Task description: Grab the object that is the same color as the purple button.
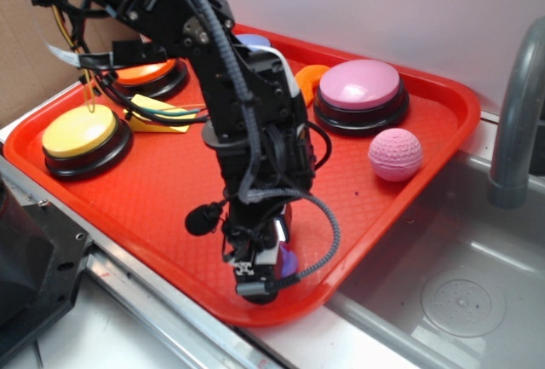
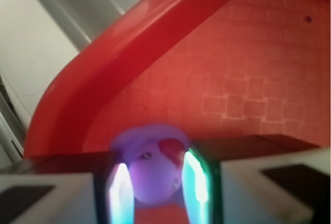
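The gripper [image 2: 158, 188] is down at the red tray's [image 1: 426, 130] near corner, fingers closed narrowly around the small purple duck [image 2: 155, 175], seemingly touching both flanks, though glare blurs the contact. The grasp step is in hand; next comes a steady lift.
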Controlling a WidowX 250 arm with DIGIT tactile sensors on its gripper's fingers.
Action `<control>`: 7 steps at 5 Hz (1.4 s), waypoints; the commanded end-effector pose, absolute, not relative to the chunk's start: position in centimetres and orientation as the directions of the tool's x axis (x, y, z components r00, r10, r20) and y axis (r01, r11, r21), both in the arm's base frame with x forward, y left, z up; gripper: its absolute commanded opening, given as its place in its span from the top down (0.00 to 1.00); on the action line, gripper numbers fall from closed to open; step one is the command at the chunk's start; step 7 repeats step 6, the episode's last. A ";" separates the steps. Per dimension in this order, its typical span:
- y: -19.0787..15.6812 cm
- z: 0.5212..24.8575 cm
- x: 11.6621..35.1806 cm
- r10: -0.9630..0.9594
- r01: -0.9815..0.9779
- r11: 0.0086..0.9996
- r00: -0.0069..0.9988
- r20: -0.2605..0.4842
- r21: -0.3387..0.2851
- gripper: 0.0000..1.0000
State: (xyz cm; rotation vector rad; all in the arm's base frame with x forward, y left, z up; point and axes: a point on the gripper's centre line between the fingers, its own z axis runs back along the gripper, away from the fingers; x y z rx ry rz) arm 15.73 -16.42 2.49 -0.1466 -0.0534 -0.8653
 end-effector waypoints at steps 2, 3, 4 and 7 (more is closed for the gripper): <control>-11.1 11.6 18.0 -0.336 0.337 0.941 0.932 0.135 0.018 1.00; -8.0 14.6 18.3 -0.161 0.159 0.987 0.976 0.148 0.025 1.00; -5.3 16.4 17.7 -0.063 0.061 0.998 0.990 0.128 0.020 1.00; -4.7 17.3 17.1 -0.029 0.035 0.988 0.999 -0.046 0.148 0.43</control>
